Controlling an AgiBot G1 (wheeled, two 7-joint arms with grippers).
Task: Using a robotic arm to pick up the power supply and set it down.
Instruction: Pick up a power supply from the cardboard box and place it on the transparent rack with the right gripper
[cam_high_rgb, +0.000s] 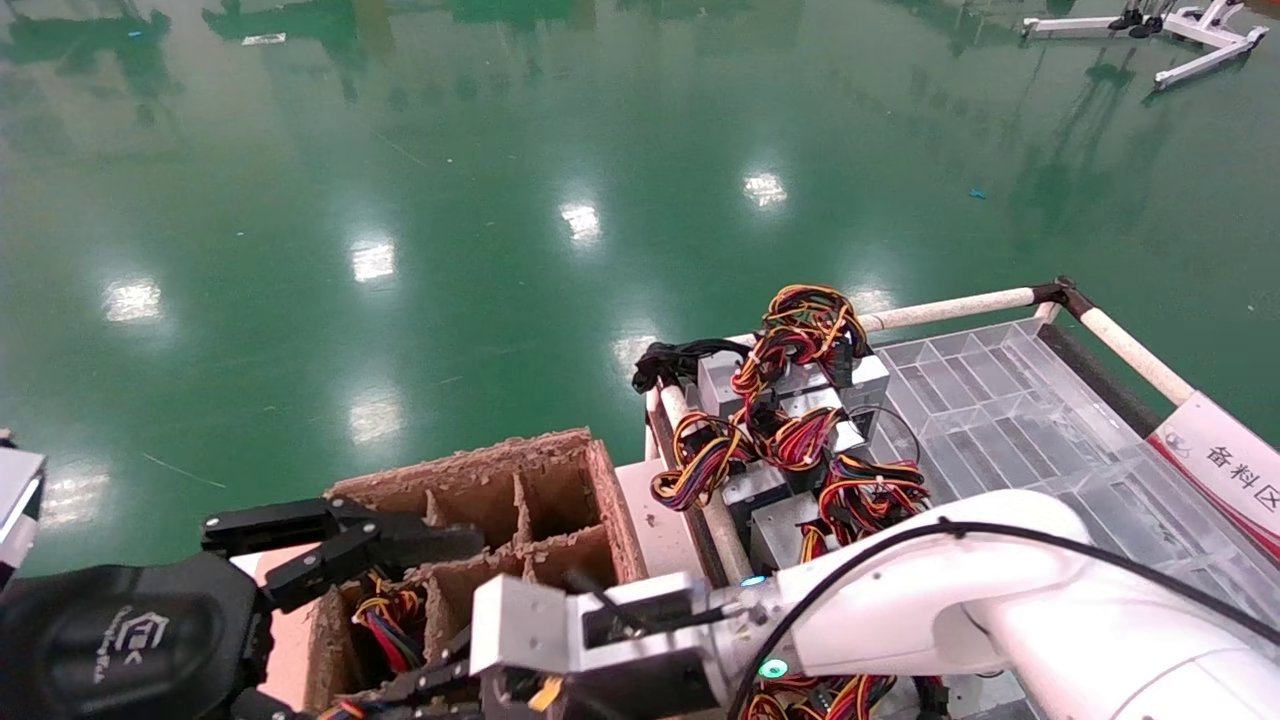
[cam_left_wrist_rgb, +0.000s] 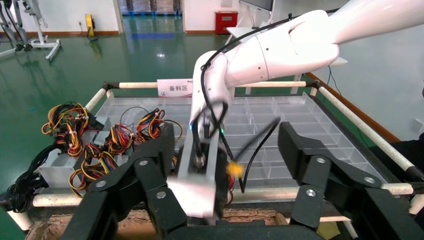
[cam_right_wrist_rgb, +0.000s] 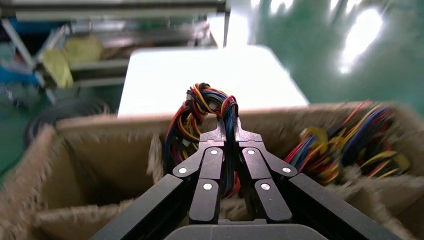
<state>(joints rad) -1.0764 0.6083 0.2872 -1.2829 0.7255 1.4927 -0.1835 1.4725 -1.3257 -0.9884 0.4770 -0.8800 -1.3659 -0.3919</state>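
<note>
Over a compartment of the brown cardboard box (cam_right_wrist_rgb: 100, 150), my right gripper (cam_right_wrist_rgb: 227, 124) is shut on the looped red, yellow and black wires of a power supply (cam_right_wrist_rgb: 200, 107). Its metal body is hidden below the fingers. In the head view the white right arm (cam_high_rgb: 930, 590) reaches across to the box (cam_high_rgb: 600, 500), and its gripper (cam_high_rgb: 415, 690) sits low behind the silver wrist block. My left gripper (cam_high_rgb: 400, 540) hovers open beside the box, holding nothing; its fingers (cam_left_wrist_rgb: 145, 170) frame the right arm's wrist in the left wrist view.
Several more power supplies (cam_high_rgb: 790, 440) with tangled wires are piled at the near end of a railed cart (cam_high_rgb: 950, 308), on a clear divided tray (cam_high_rgb: 1000, 420). Another wire bundle (cam_high_rgb: 390, 615) lies in a neighbouring box compartment. Green floor surrounds everything.
</note>
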